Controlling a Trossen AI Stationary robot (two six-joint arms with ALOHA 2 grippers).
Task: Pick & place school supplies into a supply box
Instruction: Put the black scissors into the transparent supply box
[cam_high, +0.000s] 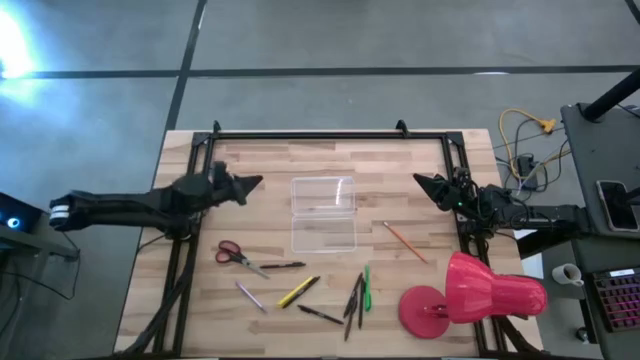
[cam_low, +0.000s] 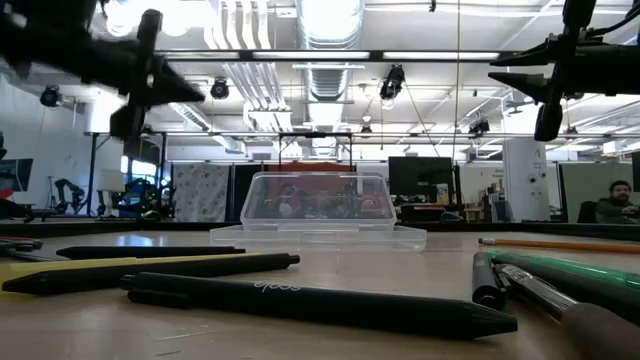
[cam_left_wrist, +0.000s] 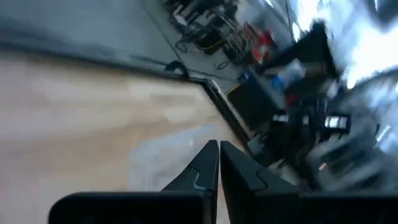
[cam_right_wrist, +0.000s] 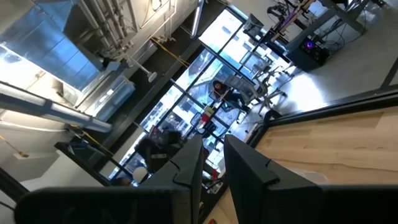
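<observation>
On the tabletop (cam_high: 420, 170): supply box (cam_high: 323, 213) between both grippers | left gripper (cam_high: 254, 183) closed, empty | right gripper (cam_high: 420, 181) slightly apart, empty

My left gripper (cam_high: 255, 183) hangs in the air just left of the clear plastic rectangular box (cam_high: 323, 213), fingers pressed together, empty. My right gripper (cam_high: 420, 181) hangs well to that box's right, fingers slightly parted, holding nothing, both arms reaching inward.

My wooden table (cam_high: 320, 165) carries the clear supply box (cam_high: 323, 213), scissors (cam_high: 236, 256), yellow marker (cam_high: 298, 291), green pen (cam_high: 366, 287), orange pencil (cam_high: 405, 242), dark pens (cam_high: 352, 297) and a red lamp (cam_high: 470, 291).
</observation>
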